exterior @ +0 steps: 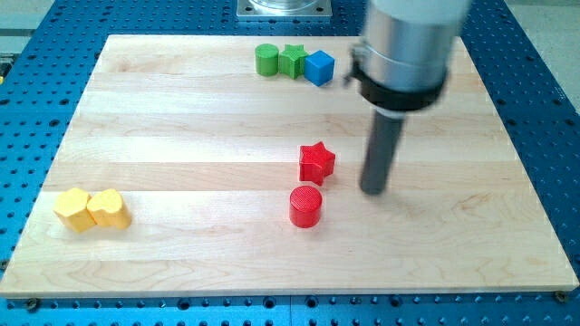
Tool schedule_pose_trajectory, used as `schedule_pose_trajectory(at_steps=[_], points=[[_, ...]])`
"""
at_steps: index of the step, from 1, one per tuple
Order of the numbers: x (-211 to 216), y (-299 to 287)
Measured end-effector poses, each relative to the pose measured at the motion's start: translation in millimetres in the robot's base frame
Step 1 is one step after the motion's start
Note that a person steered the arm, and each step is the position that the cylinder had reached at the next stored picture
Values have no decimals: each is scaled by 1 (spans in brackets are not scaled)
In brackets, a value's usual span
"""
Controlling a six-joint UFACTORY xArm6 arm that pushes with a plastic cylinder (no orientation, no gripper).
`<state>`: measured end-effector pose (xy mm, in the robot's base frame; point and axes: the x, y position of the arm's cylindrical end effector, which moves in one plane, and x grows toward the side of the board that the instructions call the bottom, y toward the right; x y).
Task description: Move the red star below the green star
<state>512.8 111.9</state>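
At the view's left edge of the wooden desk (pixel 181 109), low down, I see two yellow blocks touching side by side: a yellow hexagon-like block (pixel 72 209) and, just to its right, a yellow heart (pixel 110 208). They sit well apart from everything else.

Moving right along the view's top, a row of three blocks stands close together: a green cylinder (pixel 266 60), then the green star (pixel 291 61) touching it, then a blue cube (pixel 319 67) right against the star, set slightly lower in the view.

Near the middle of the desk lies the red star (pixel 316 163), well below the green star and a little to its right. Just under it, toward the view's bottom and a touch to the left, stands a red cylinder (pixel 305 206); the two are near each other, and I cannot tell if they touch.

To the right of the red star comes my tip (pixel 373 190), at the end of the dark rod hanging from the grey arm body. It rests on the desk just beside the star, with a narrow strip of bare wood between them, roughly level with the star's lower edge.

There is no claw on this rig, so nothing is held; the rod simply stands upright.
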Motion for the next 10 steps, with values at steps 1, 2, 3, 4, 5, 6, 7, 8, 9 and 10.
schedule_pose_trajectory(at_steps=[1,2,3,4,5,6,7,8,9,10], points=[[-20,-65],[-49,-95],[-51,-89],[-106,-116],[-110,-116],[-68,-133],[-104,-168],[-161,-123],[-166,-111],[-160,-104]])
